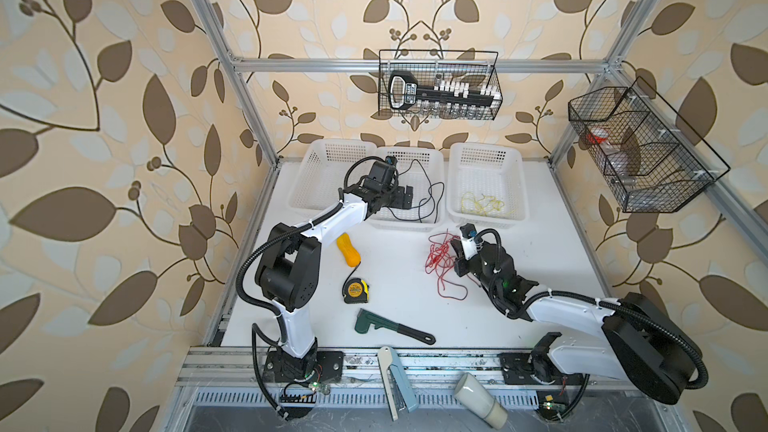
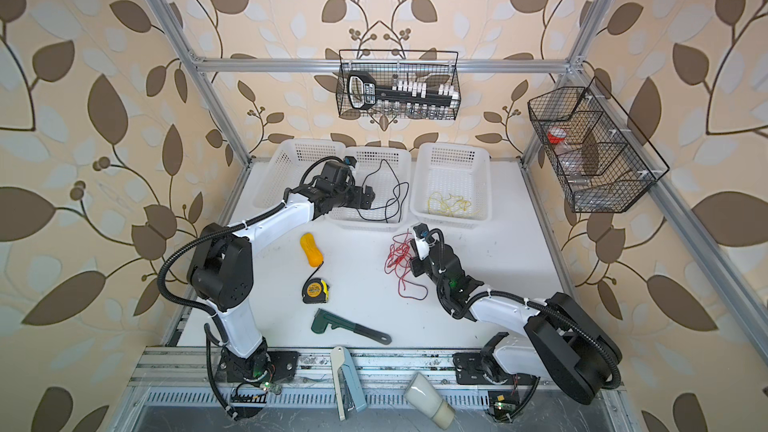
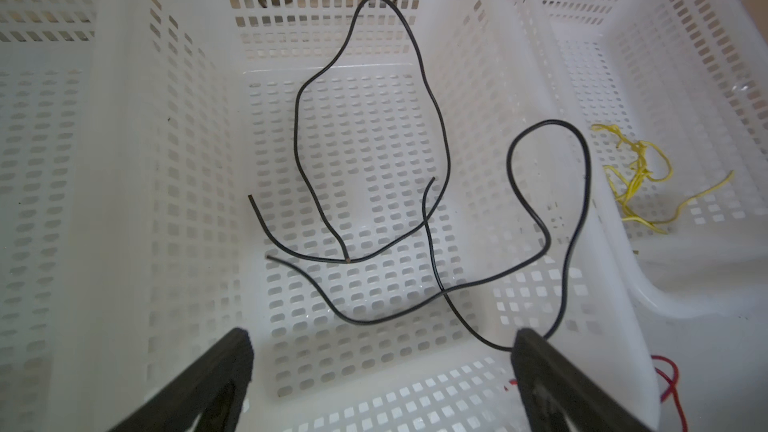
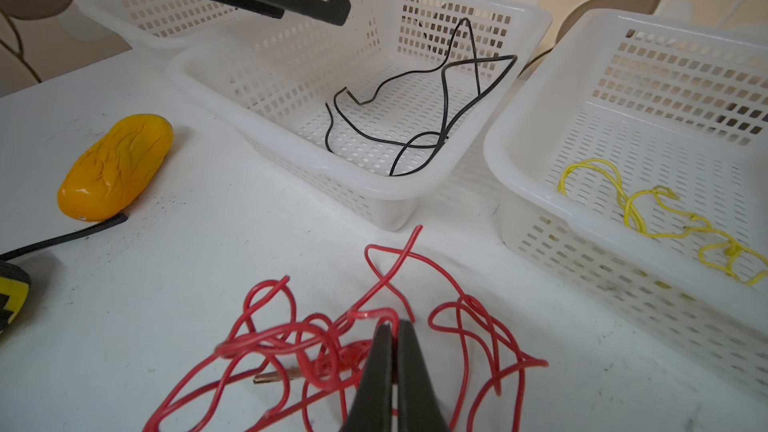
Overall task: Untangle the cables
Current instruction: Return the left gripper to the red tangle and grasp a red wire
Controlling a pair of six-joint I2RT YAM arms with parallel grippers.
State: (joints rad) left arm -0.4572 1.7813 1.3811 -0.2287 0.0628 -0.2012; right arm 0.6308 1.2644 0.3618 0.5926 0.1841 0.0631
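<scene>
The black cable [image 3: 440, 139] lies loose in the middle white basket [image 1: 405, 224], and one loop rises over its side wall. My left gripper [image 3: 384, 351] hangs open above that basket with nothing between its fingers; the black cable passes by one fingertip [image 3: 530, 347]. In both top views the left gripper [image 1: 406, 198] [image 2: 368, 197] is over the basket's near left part. The red cable [image 4: 291, 338] [image 1: 440, 259] is a tangled heap on the table. My right gripper [image 4: 395, 330] [image 1: 454, 257] is shut on one of its strands. The yellow cable [image 4: 648, 218] [image 1: 482, 203] lies in the right basket [image 1: 486, 222].
A third white basket [image 1: 320, 147] stands at the back left. On the table lie a yellow oblong object [image 1: 348, 250], a tape measure [image 1: 355, 289] and a green wrench [image 1: 390, 326]. Two black wire baskets [image 1: 438, 85] [image 1: 640, 147] hang on the frame.
</scene>
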